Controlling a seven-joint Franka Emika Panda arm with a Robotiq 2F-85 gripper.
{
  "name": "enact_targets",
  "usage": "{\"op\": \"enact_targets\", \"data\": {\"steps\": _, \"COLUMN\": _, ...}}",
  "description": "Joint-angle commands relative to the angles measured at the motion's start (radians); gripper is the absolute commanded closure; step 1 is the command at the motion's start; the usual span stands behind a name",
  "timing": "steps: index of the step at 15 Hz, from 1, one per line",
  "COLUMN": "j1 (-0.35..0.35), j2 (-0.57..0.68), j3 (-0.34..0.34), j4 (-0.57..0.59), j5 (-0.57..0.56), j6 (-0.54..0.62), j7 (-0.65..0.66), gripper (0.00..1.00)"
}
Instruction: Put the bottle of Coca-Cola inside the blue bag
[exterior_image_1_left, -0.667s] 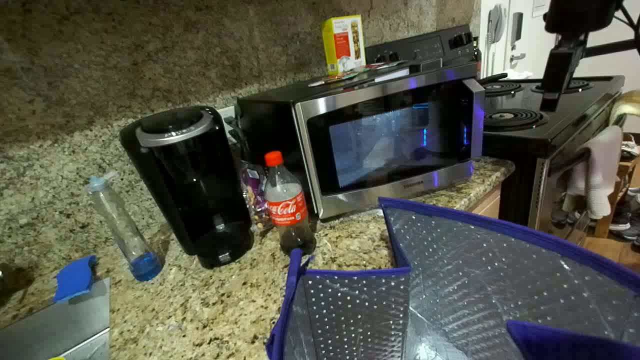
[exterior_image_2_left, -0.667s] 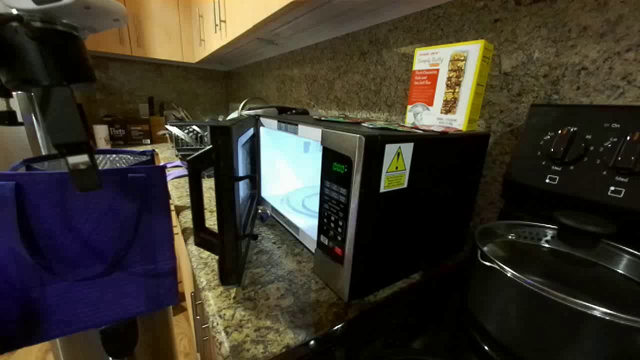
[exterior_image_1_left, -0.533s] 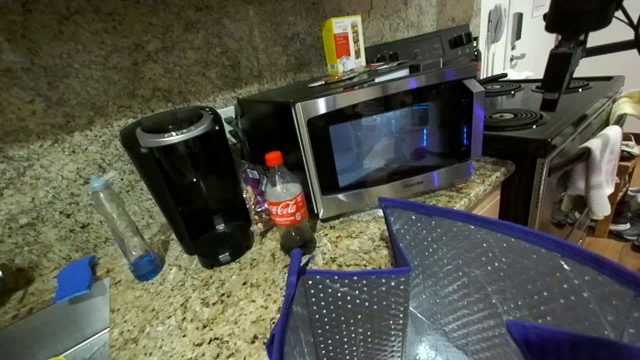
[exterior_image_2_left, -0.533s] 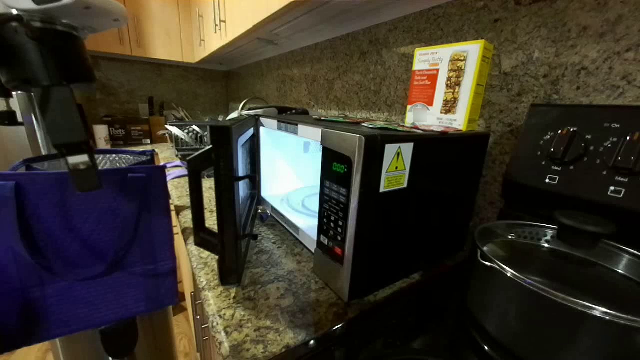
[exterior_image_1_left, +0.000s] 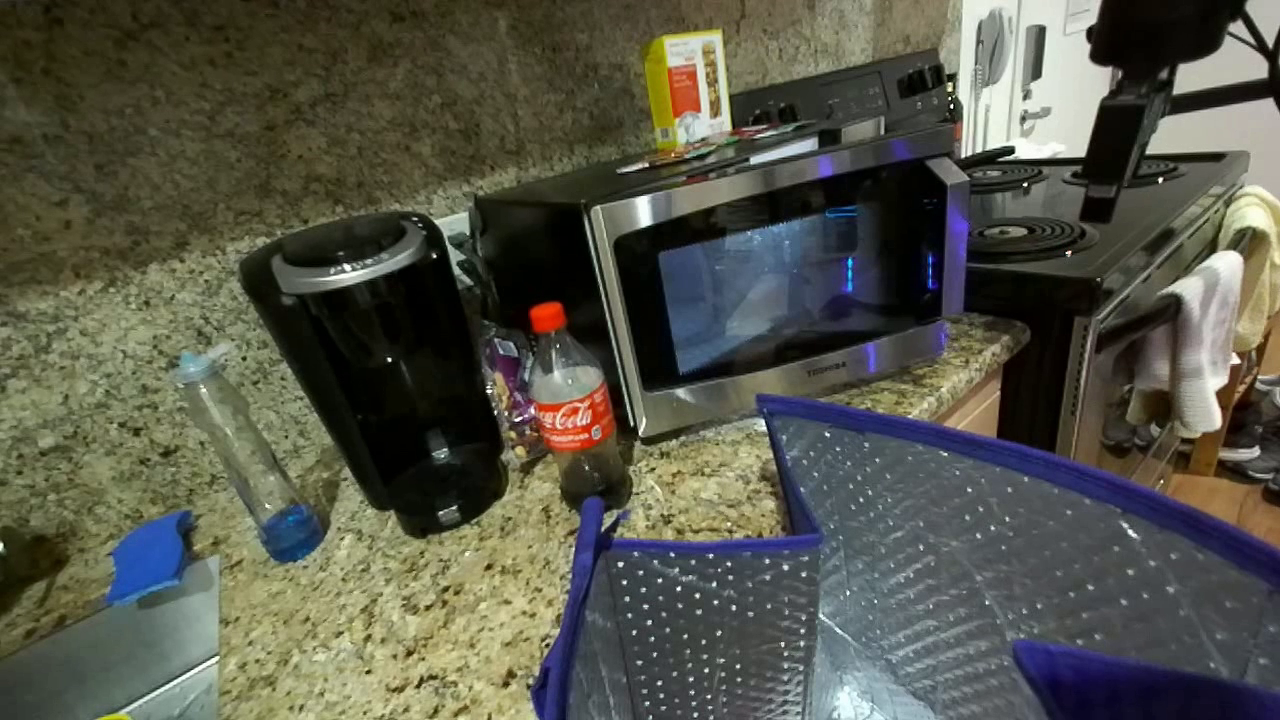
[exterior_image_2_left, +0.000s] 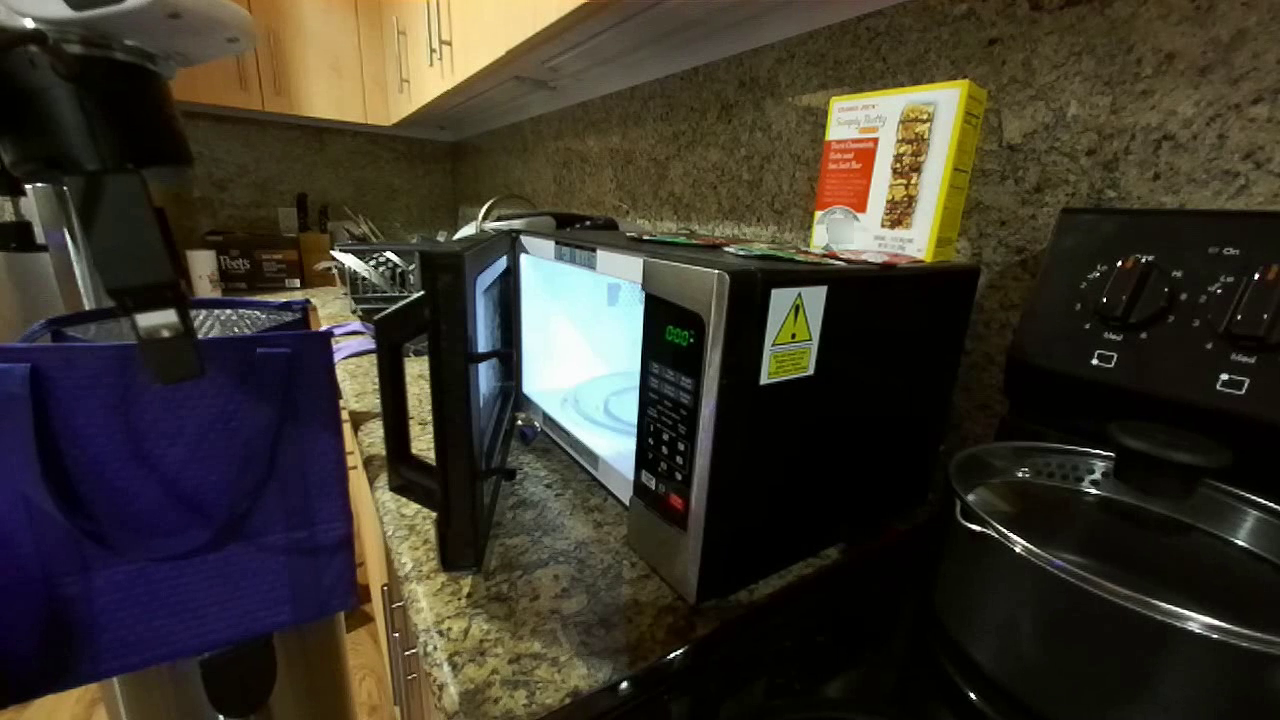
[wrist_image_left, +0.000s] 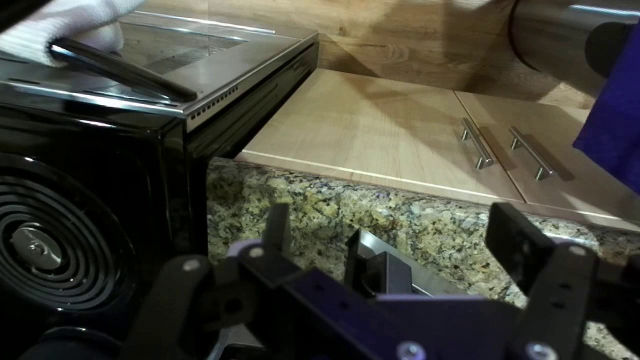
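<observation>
The bottle of Coca-Cola (exterior_image_1_left: 575, 415) stands upright on the counter, between the black coffee maker and the microwave. It has a red cap, red label and dark cola. It does not show in the wrist view. The blue bag (exterior_image_1_left: 900, 500) is wide open in front of the bottle, with its silvery lining facing up; its blue outer side shows in an exterior view (exterior_image_2_left: 240, 440) and at the right edge of the wrist view (wrist_image_left: 612, 125). My gripper (wrist_image_left: 392, 232) is open and empty, its fingers wide apart. It hangs near the stove (exterior_image_1_left: 1105, 200), away from the bottle.
The microwave (exterior_image_2_left: 840, 420) has its door (exterior_image_2_left: 465, 400) standing open. A snack box (exterior_image_2_left: 895, 170) and flat packets lie on top. The coffee maker (exterior_image_1_left: 375, 370), a slim bottle with blue base (exterior_image_1_left: 245, 455) and a blue sponge-like block (exterior_image_1_left: 150, 557) are left of the Coca-Cola. A lidded pot (exterior_image_2_left: 1110, 560) sits on the stove.
</observation>
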Motion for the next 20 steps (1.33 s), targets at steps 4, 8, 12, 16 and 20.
{"op": "enact_targets", "data": {"steps": 4, "j1": 0.080, "j2": 0.150, "j3": 0.005, "j4": 0.176, "j5": 0.029, "j6": -0.012, "j7": -0.043, "gripper": 0.00}}
{"op": "enact_targets", "data": {"steps": 8, "j1": 0.156, "j2": 0.342, "j3": 0.049, "j4": 0.388, "j5": -0.004, "j6": -0.040, "j7": -0.114, "gripper": 0.00}}
{"op": "enact_targets", "data": {"steps": 12, "j1": 0.200, "j2": 0.563, "j3": 0.105, "j4": 0.634, "j5": -0.052, "j6": -0.123, "j7": -0.173, "gripper": 0.00}}
{"op": "enact_targets", "data": {"steps": 16, "j1": 0.252, "j2": 0.736, "j3": 0.148, "j4": 0.871, "j5": -0.122, "j6": -0.251, "j7": -0.250, "gripper": 0.00}}
{"op": "enact_targets", "data": {"steps": 20, "j1": 0.269, "j2": 0.734, "j3": 0.139, "j4": 0.869, "j5": -0.129, "j6": -0.245, "j7": -0.240, "gripper": 0.00}}
